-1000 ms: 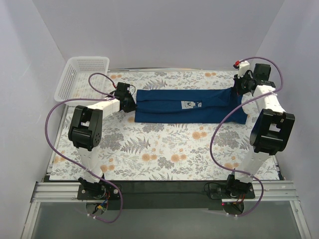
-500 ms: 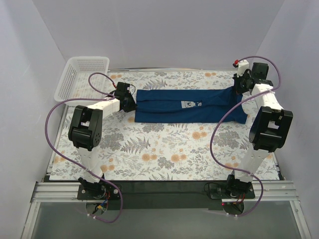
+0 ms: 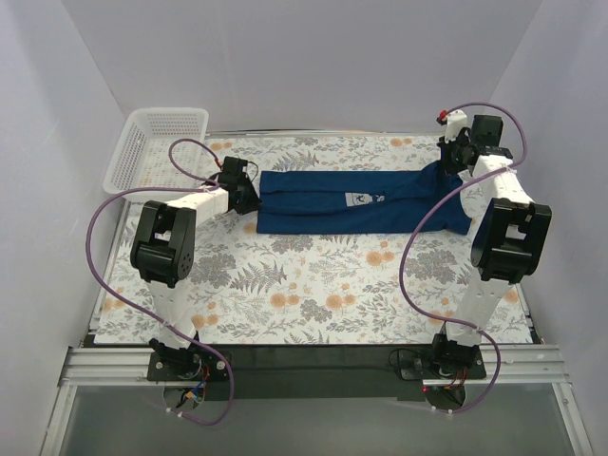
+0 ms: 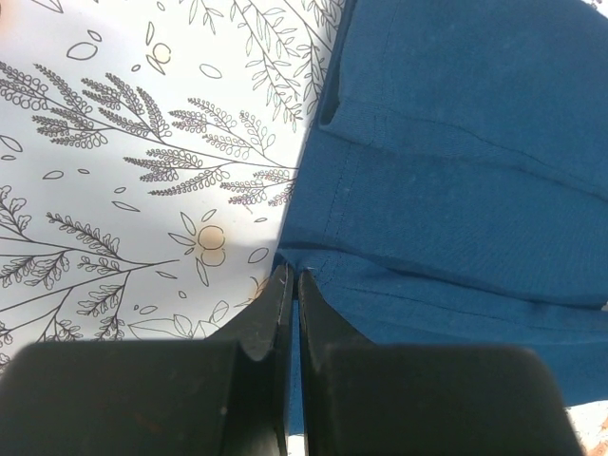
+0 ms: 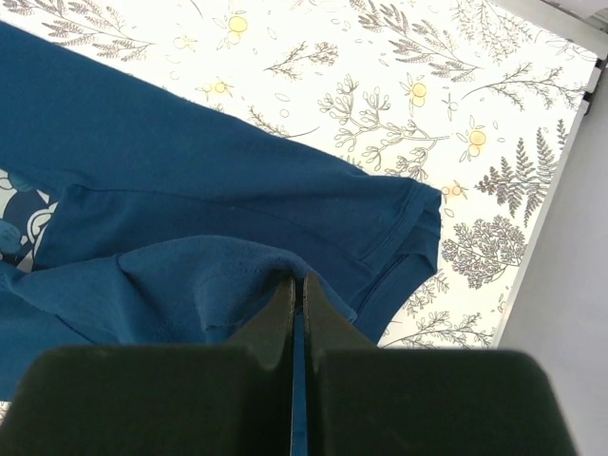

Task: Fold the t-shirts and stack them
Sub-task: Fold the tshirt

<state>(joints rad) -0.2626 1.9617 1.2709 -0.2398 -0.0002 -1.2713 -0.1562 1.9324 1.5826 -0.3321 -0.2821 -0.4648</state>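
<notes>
From above: the navy t-shirt (image 3: 323, 204) lies as a long band running left to right across the far half of the flowered bench (image 3: 313, 285). Its pale print (image 3: 359, 199) faces up, about midway along. The left claw (image 3: 253, 197) sits low at the shirt's left end, right on the cloth edge. Over on the right, the right claw (image 3: 448, 163) is at the far right corner of the shirt, where the fabric bunches up toward it. A white mesh basket (image 3: 133, 142) stands at the far left corner of the bench, apart from the shirt.

On to the left wrist camera: the left claw (image 4: 294, 277) has its fingers pressed nearly together, only a thin slit between them. The stitched edge of the t-shirt (image 4: 456, 190) runs into that slit, so it is pinching the hem. The blue cloth fills the right side of this view, lying flat, and bare floral bench fills the left.

Now the right wrist camera: the right claw (image 5: 298, 281) is squeezed tight too, its tips meeting on a raised ridge of blue fabric that peaks right at them. Beyond it a sleeve (image 5: 404, 223) lies flat on the bench, its cuff pointing right. A sliver of the print shows at the left edge.
</notes>
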